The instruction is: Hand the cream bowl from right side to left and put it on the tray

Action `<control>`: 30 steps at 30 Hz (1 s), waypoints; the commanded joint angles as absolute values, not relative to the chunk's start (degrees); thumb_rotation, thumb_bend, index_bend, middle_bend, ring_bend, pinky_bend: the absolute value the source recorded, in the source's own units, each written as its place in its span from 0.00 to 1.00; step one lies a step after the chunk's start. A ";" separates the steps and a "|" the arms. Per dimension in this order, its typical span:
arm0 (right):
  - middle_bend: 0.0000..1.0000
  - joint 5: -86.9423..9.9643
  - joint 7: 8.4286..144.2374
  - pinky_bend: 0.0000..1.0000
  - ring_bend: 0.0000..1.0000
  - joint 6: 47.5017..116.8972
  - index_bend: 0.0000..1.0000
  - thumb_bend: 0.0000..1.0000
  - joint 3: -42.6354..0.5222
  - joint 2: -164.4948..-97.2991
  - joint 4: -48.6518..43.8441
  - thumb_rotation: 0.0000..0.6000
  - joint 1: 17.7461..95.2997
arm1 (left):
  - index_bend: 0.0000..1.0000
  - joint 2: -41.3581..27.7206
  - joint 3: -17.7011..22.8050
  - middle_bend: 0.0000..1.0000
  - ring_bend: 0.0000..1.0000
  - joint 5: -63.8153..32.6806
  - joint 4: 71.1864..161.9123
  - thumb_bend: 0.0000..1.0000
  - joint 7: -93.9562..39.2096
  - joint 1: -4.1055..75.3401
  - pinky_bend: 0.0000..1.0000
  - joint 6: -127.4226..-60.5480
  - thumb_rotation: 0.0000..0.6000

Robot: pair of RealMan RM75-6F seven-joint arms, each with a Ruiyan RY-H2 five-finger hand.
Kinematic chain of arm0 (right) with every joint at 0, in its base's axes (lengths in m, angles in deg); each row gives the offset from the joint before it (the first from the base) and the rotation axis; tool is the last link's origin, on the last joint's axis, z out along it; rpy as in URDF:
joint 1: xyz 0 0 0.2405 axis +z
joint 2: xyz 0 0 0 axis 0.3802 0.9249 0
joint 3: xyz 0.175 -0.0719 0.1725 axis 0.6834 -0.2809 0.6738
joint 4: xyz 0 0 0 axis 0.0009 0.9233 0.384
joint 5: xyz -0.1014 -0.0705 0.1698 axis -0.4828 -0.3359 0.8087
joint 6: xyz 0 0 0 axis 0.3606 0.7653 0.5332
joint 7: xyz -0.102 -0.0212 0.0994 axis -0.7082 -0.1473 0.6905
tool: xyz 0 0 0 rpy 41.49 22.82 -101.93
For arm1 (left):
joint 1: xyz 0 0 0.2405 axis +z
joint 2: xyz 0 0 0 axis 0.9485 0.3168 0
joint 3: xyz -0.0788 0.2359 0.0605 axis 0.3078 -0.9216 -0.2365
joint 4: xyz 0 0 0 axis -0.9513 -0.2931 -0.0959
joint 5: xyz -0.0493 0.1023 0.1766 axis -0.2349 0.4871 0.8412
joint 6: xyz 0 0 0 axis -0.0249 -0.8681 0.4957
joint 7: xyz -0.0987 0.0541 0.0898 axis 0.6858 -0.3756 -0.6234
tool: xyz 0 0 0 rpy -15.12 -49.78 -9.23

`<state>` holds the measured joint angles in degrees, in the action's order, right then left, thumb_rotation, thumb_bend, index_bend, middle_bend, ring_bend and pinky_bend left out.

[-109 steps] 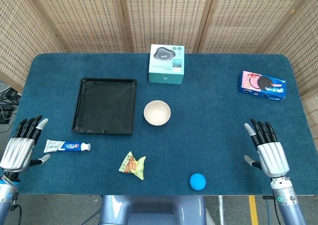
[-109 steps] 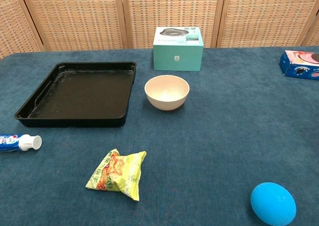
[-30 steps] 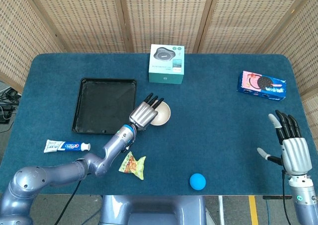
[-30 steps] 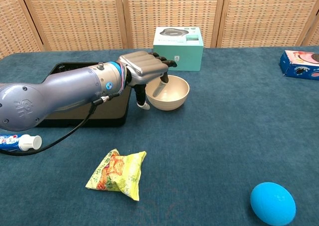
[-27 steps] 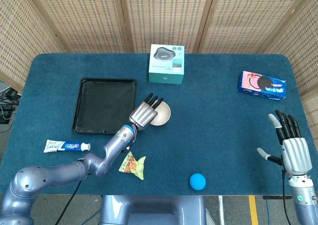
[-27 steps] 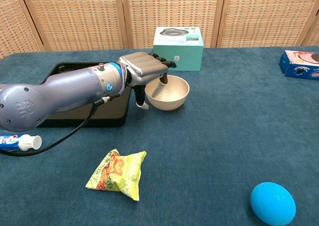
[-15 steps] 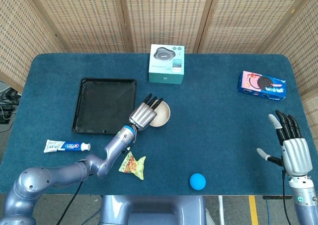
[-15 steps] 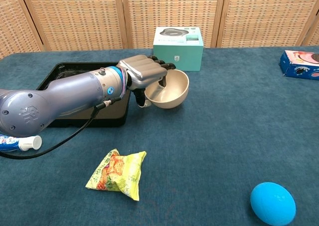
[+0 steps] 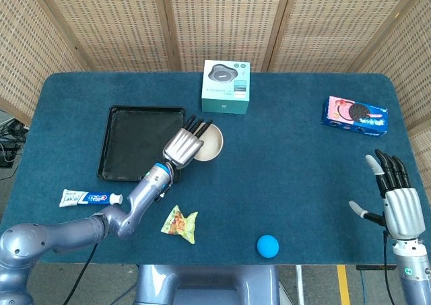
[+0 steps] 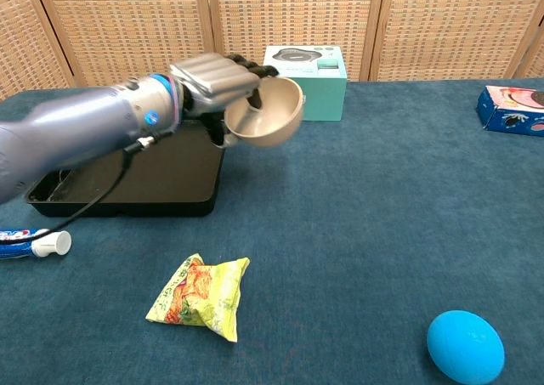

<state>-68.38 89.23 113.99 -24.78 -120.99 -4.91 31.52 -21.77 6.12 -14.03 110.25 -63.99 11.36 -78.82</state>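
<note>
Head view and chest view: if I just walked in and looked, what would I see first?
First you'd see the left hand holding the cream bowl tilted in the air, just past the right edge of the black tray. Next, the bright blue ball near the front edge of the table, and the teal box at the back. The right hand waits open, far off at the right.
</note>
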 commanded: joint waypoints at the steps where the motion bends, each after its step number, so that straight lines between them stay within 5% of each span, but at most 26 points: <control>1: 0.00 -68.82 88.71 0.00 0.00 114.30 0.05 0.23 -24.92 -120.93 -5.26 1.00 31.42 | 0.67 -16.64 4.45 0.00 0.00 -13.12 113.86 0.42 -62.95 14.62 0.00 -81.09 1.00; 14: 0.00 -70.71 85.76 0.00 0.00 114.37 0.05 0.23 -25.85 -121.20 -6.48 1.00 31.43 | 0.67 -10.87 -1.48 0.00 0.00 -14.03 109.05 0.42 -51.82 24.63 0.00 -79.62 1.00; 30: 0.00 -70.77 85.43 0.00 0.00 113.93 0.05 0.23 -25.95 -121.62 -6.03 1.00 31.54 | 0.66 -14.53 -0.33 0.00 0.00 -12.41 101.78 0.42 -47.57 24.96 0.00 -76.73 1.00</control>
<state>-70.77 85.43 113.94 -25.95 -121.61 -6.03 31.53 -14.34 -0.51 -12.44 101.95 -47.51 25.10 -76.91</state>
